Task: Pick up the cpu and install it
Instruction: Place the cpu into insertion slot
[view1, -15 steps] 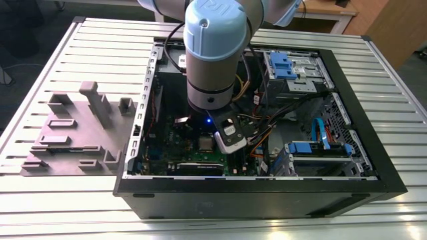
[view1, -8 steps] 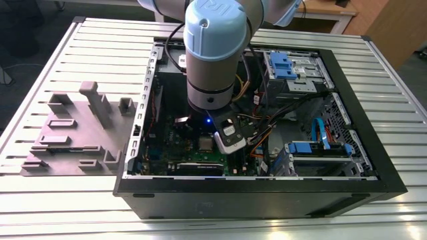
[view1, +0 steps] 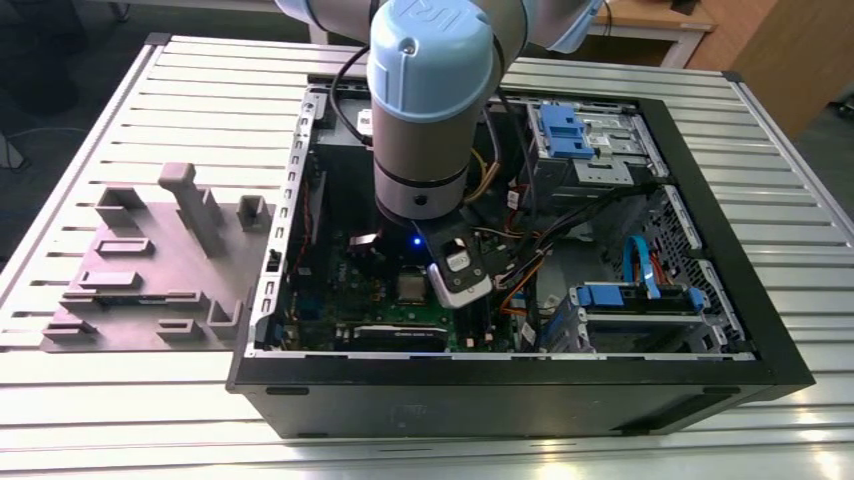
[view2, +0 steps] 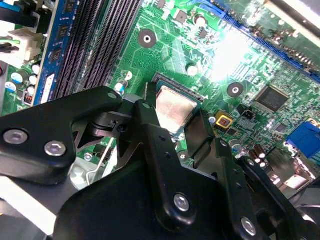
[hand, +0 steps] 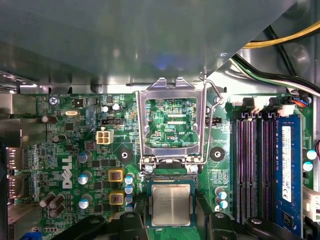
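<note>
Partly hidden: in the second wrist view the lower edge of the cpu is covered by the black gripper, which straddles it closely on both sides. Whether the gripper is clamped on the cpu or just apart from it cannot be told. In the first wrist view the cpu is seen from above, its pale metal top flat and square to the dark socket in which it lies. The near edge of the socket is cut off by the frame and by black gripper parts.

The socket's metal load frame is noted hinged up and open, lying back over the green board beside the socket. Black memory slots run along the board on the other side of the socket.

In the exterior view the arm reaches down into the open computer case, and the wrist blocks much of the socket area. Blue drive brackets and loose cables are recorded inside the case. The case lies on the slatted surface. A grey fixture tray rests beside the case, at the exterior view's left.
</note>
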